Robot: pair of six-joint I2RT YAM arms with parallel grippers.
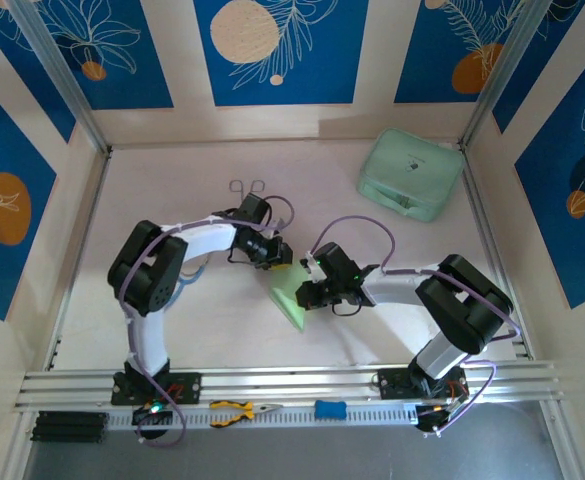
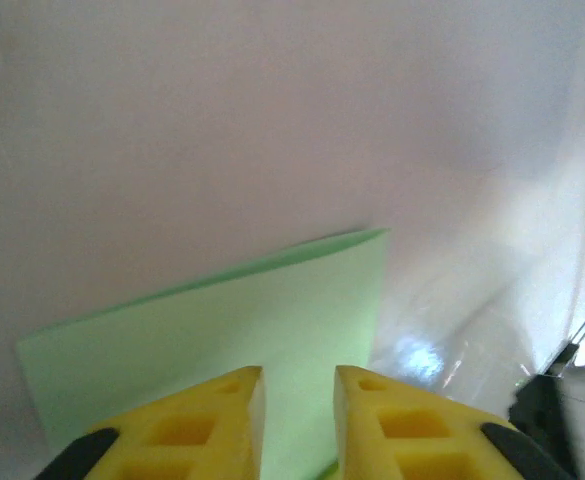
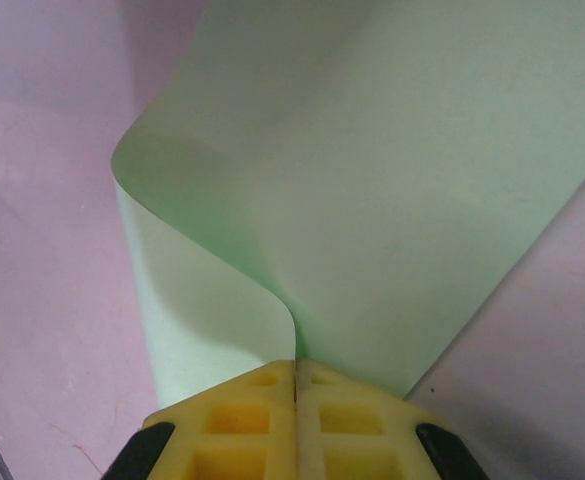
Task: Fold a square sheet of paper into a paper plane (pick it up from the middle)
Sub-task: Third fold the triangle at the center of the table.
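From above, the two arms meet over the middle of the table. The sheet lies there as a pale green wedge running toward the near edge. The left gripper is at its far-left corner and the right gripper is on its right side. The mint case sits well apart at the far right. Because the arms are crowded so close together, a careless move by either could knock the other, or drag the paper out of line.

In the left wrist view, the left gripper has its jaws apart with a clear gap, and nothing is pinched between them. The sheet lies flat under and beyond the fingertips, its folded edge toward the far side. With this hand released, that side of the paper looks free (only its own stiffness keeps the layers down), so I judge the fold could spring open or slide.

In the right wrist view, the right gripper is clenched on the sheet, with paper nipped between the closed pads. The paper rises from there in a soft, uncreased loop. The risk here is a pull from this single pinch. It could skew the layers so that any crease lands off-centre, or it could crumple or tear the thin paper at the pads.
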